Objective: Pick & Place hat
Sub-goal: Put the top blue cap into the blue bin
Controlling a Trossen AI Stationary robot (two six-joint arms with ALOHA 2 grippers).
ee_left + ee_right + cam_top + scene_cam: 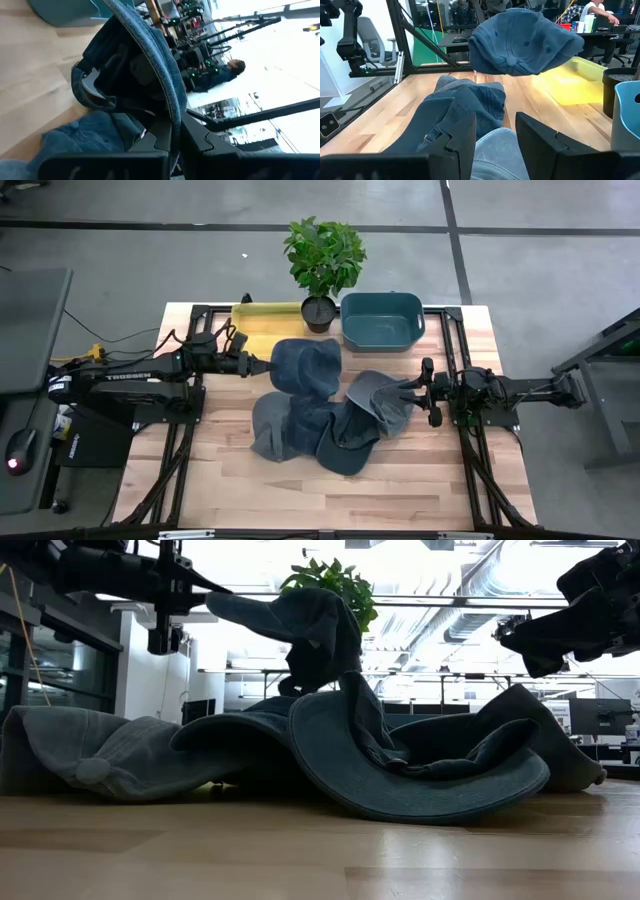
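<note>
Left gripper (pixel 262 366) pinching the brim of a denim hat (pixel 308 366), fingers pressed together on the cloth and lifting it clear of the desk (pixel 400 480). Hanging just in front of the yellow tray (pixel 262 320) and the plant (pixel 322 265), above the back edge of the pile (pixel 320 425) of other denim hats. Showing the brim edge-on up the middle of the left wrist view, hiding the fingertips behind the fabric. Showing in the low view as a dark shape (pixel 300 630) held up over the heap, blocking part of the plant (pixel 335 585).

Right gripper (pixel 425 387) hovering at the right side of the pile, fingers (pixel 465 135) standing apart with denim lying between and under them; impossible to tell whether touching or gripping that cloth. Appearing in the low view only as a dark mass (pixel 560 625) cut off at the frame's upper right.

Teal bin (pixel 382 320) sitting beside the plant at the back of the desk, seen only as a sliver (pixel 626 115) in the right wrist view. Overlapping hats in the pile making a count hard.
</note>
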